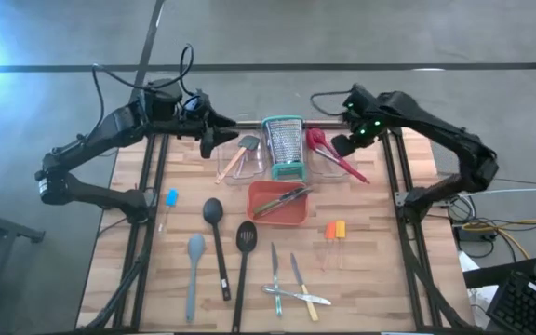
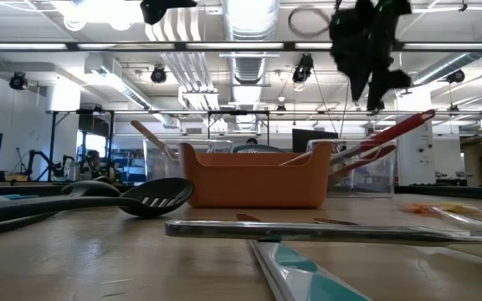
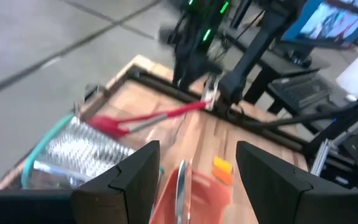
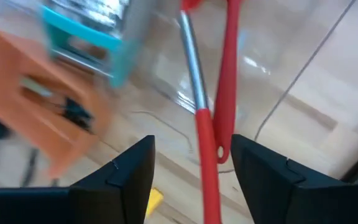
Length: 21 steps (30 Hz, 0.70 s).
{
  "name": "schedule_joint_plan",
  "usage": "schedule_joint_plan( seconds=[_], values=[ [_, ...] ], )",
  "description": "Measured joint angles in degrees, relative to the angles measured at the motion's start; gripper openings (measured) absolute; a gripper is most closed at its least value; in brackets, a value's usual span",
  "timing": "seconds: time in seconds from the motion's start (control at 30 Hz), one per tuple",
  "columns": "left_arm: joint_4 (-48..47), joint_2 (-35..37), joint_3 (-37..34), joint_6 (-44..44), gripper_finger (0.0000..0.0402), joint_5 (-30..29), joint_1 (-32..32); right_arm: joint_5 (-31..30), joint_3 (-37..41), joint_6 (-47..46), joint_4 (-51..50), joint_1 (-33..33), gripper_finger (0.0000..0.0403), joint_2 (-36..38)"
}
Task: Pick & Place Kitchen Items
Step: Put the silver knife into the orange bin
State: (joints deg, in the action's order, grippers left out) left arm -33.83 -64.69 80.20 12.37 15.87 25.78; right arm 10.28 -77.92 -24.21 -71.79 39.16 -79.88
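On the wooden table (image 1: 380, 233), the grater (image 1: 284, 145) stands beside the open right claw (image 1: 341, 146) and red utensils (image 1: 335, 160).

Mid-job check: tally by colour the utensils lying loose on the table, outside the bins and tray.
Black: 2 (spoon, slotted turner)
Grey: 1 (spoon)
Blue-handled: 1 (blue tool)
Orange: 1, yellow: 1 (small tools)
Steel: 3, it seems (knives)
Total: 9
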Motion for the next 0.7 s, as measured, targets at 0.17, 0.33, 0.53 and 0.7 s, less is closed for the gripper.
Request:
schedule_joint_plan(
  seconds=[0.17, 0.33, 0.53, 0.7],
  values=[
    [-3.8, 0.0, 0.0, -0.2, 0.0218, 0.0, 0.0, -0.3, -2.3, -5.2, 0.8, -3.8, 0.0198, 6.9],
    [-5.2, 0.0, 0.0, -2.4, 0.0218, -0.1, 0.0, -3.8, -3.1, -11.4, 0.9, -12.8, 0.0183, 12.8],
    [-5.3, 0.0, 0.0, -3.9, 0.0218, -0.1, 0.0, -12.8, -3.0, -21.3, 3.0, -29.9, 0.0178, 16.5],
    [-5.3, 0.0, 0.0, -4.0, 0.0218, -0.1, 0.0, -22.6, -2.9, -26.6, 8.1, -43.9, 0.0177, 16.1]
  ],
)
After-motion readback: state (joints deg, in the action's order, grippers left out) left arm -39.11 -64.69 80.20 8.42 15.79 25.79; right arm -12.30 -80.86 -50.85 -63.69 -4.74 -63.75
